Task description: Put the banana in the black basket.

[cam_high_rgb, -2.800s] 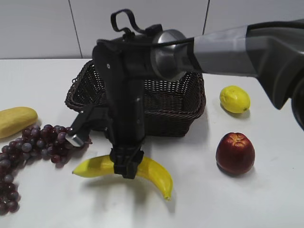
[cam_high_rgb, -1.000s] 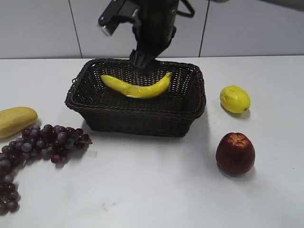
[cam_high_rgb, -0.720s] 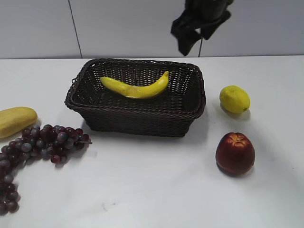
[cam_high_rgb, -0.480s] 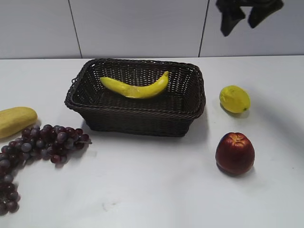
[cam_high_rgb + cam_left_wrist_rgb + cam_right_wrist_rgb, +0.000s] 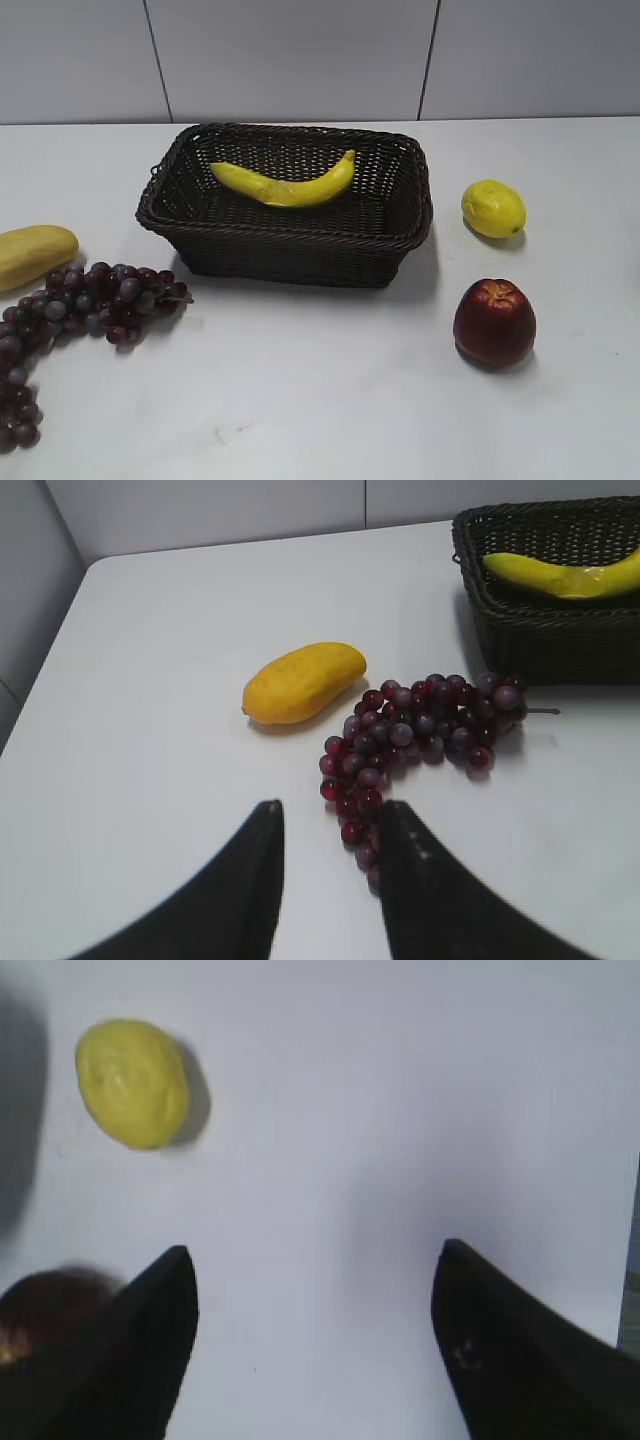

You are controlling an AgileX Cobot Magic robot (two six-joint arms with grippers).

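Observation:
The banana (image 5: 285, 184) lies inside the black basket (image 5: 300, 245) at the middle back of the table, free of any gripper. Both also show at the top right of the left wrist view, the banana (image 5: 565, 575) in the basket (image 5: 540, 645). No arm shows in the exterior view. My left gripper (image 5: 328, 815) is open and empty, above the table beside the grapes. My right gripper (image 5: 315, 1260) is wide open and empty, above bare table near the lemon.
A bunch of dark red grapes (image 5: 80, 305) and a pale-yellow oblong fruit (image 5: 32, 253) lie left of the basket; both show in the left wrist view, grapes (image 5: 415, 735) and fruit (image 5: 303, 682). A lemon (image 5: 494, 208) and a red apple (image 5: 494, 322) lie to the right. The lemon (image 5: 132, 1082) shows in the right wrist view.
The right gripper carried the banana from the front of the table into the basket, let it go, then rose and withdrew to the upper right out of the exterior view.

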